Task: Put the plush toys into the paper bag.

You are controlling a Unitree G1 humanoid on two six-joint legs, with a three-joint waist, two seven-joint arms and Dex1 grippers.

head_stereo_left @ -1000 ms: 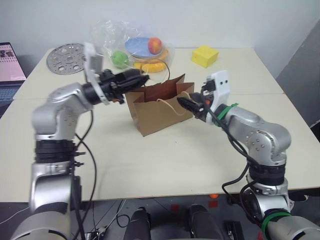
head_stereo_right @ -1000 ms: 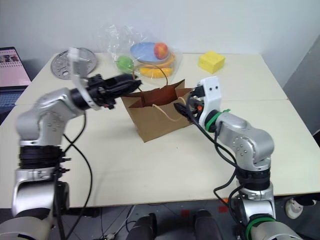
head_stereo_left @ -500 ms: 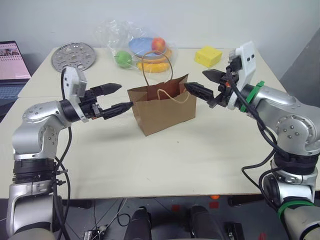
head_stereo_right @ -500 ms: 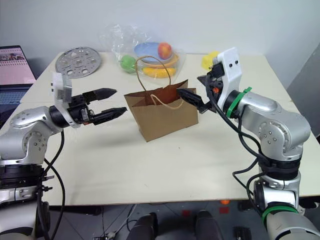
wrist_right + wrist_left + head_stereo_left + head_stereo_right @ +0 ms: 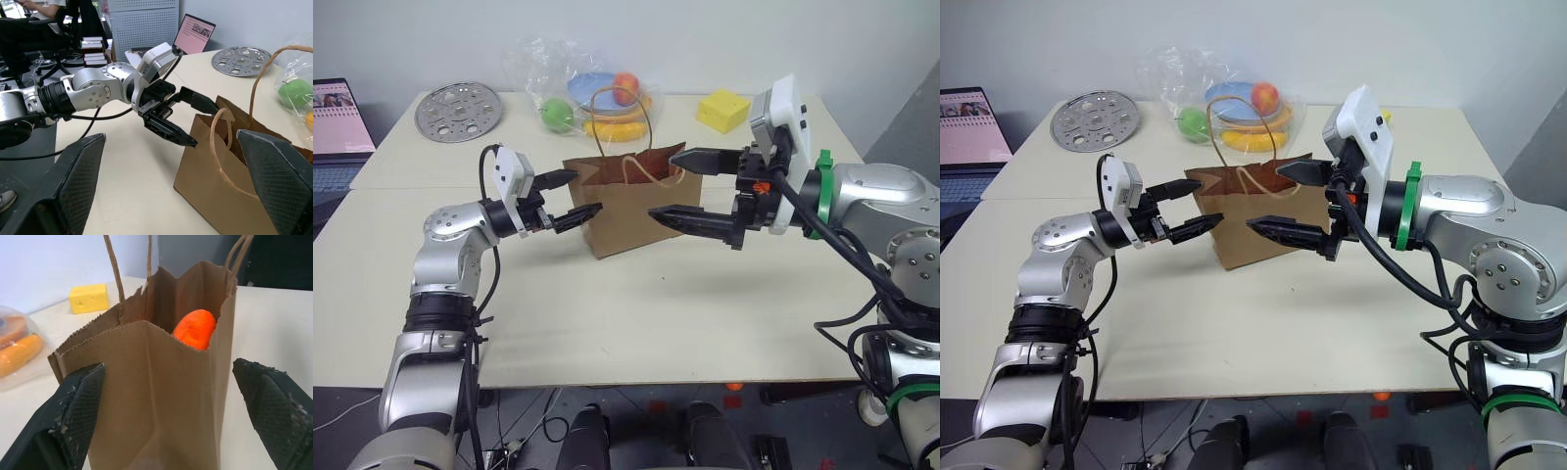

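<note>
On the tabletop (image 5: 636, 313) the paper bag (image 5: 631, 211) stands holding the orange carrot (image 5: 194, 329), my left pincer (image 5: 570, 198) and right pincer (image 5: 690, 188) wide open and empty beside it, where a stray nudge could topple it.

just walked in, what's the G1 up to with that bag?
It's packing plush toys into the paper bag, which stands upright mid-table. An orange plush already sits inside; whether the white one is in there too can't be seen. Both grippers are open and empty: the left gripper at the bag's left side, the right gripper in front of its right side. Behind the bag lie a clear plastic bag of toy fruit and a yellow block.
</note>
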